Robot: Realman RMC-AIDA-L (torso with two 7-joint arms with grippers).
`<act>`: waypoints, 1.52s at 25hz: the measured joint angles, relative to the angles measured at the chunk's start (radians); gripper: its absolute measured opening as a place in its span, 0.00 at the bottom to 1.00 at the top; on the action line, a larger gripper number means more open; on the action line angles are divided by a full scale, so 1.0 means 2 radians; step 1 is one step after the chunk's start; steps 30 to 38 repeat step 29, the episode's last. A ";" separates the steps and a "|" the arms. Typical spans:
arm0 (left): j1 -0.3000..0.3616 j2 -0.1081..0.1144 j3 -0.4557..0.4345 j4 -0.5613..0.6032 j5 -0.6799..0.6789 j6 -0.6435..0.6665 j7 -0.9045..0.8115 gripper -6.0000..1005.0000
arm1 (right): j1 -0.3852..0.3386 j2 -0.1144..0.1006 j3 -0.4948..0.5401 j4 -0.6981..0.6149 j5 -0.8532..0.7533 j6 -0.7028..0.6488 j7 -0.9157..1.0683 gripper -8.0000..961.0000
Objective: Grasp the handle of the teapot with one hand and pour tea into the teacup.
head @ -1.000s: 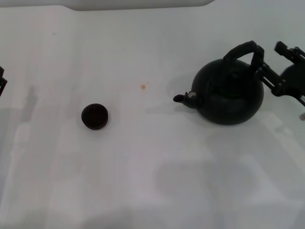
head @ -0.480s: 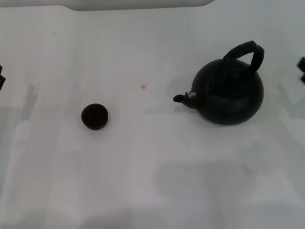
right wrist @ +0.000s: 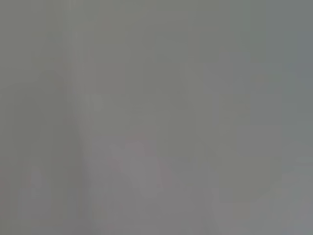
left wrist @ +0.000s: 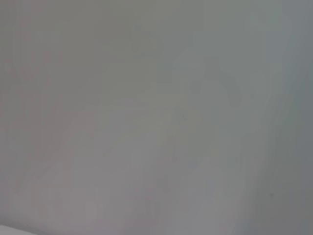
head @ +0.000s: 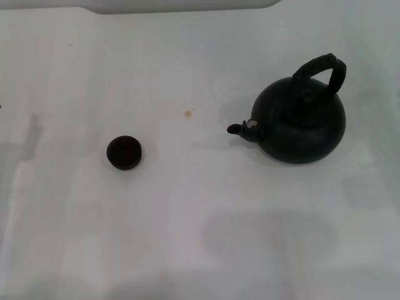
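The black round teapot (head: 300, 122) stands upright on the white table at the right in the head view, its short spout (head: 240, 128) with a silvery cap pointing left. Its thick black arched handle (head: 323, 67) rises over the top, with nothing holding it. The tiny dark teacup (head: 124, 152) sits to the left, well apart from the spout. No tea can be seen. Neither hand is in view in the head view. Both wrist views show only a plain grey surface.
A small orange-brown stain (head: 187, 114) marks the white table (head: 200, 237) between cup and teapot. A white raised edge (head: 181, 6) runs along the far side.
The right gripper, beside the teapot handle a second ago, has withdrawn to the right out of view. The left gripper's tip at the left edge has also gone. Teapot and cup stayed put.
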 joint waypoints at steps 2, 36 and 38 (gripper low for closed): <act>0.000 0.000 0.000 -0.001 -0.002 0.000 0.000 0.87 | 0.025 0.000 0.018 0.030 0.000 -0.003 -0.002 0.67; -0.010 -0.001 -0.018 -0.005 -0.002 -0.002 -0.001 0.87 | 0.096 0.000 0.093 0.087 0.005 -0.019 -0.039 0.67; -0.010 -0.001 -0.018 -0.005 -0.002 -0.002 -0.001 0.87 | 0.096 0.000 0.093 0.087 0.005 -0.019 -0.039 0.67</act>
